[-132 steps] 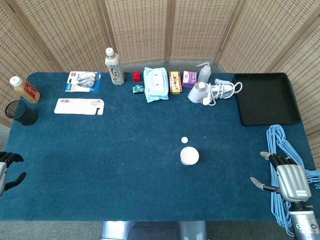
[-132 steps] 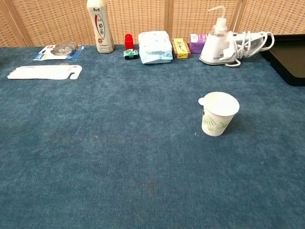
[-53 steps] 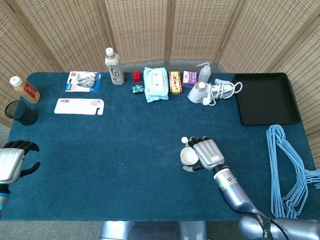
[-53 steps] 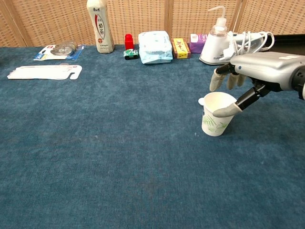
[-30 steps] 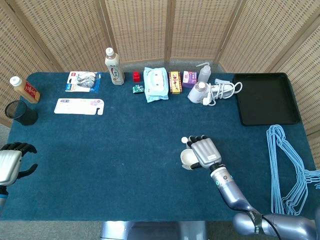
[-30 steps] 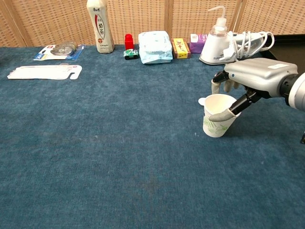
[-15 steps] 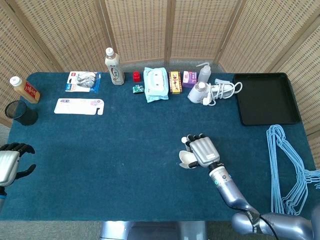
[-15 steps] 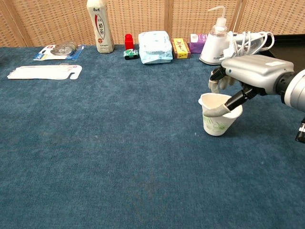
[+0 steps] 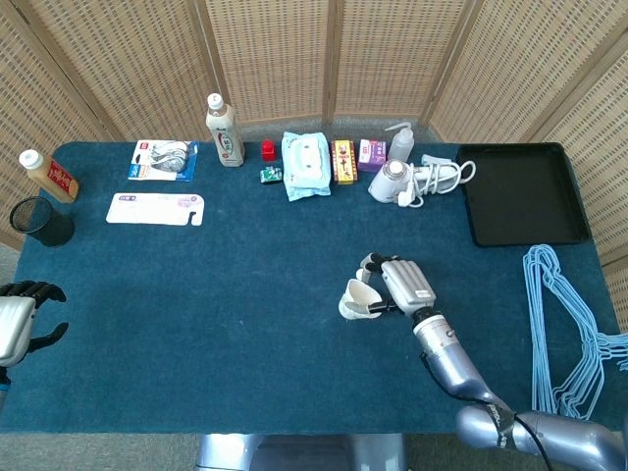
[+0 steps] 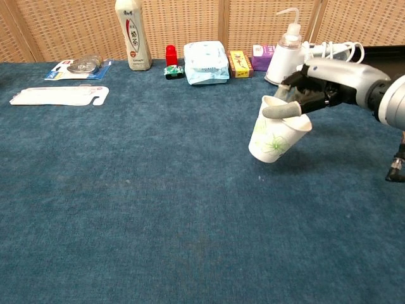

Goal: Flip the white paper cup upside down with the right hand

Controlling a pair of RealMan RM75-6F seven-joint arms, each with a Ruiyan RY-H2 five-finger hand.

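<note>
One right hand [image 10: 316,88] pinches tilted white paper cup [image 10: 273,139]; left hand [image 9: 15,329] half cropped, empty.

Across the blue table [image 9: 235,294] at twelve o'clock stand a tall bottle [image 9: 225,130], a wipes pack [image 9: 305,165] and a white spray bottle [image 9: 399,142]. A black tray [image 9: 518,193] lies at two o'clock, blue hangers [image 9: 564,324] at four. At ten o'clock sit a black mesh cup [image 9: 41,222] and a small bottle [image 9: 49,176].

Three bottles [image 9: 225,130] [image 9: 48,176] — one paper cup [image 10: 275,137], one black tray [image 9: 520,193], two hands [image 9: 404,286] [image 9: 15,328].
</note>
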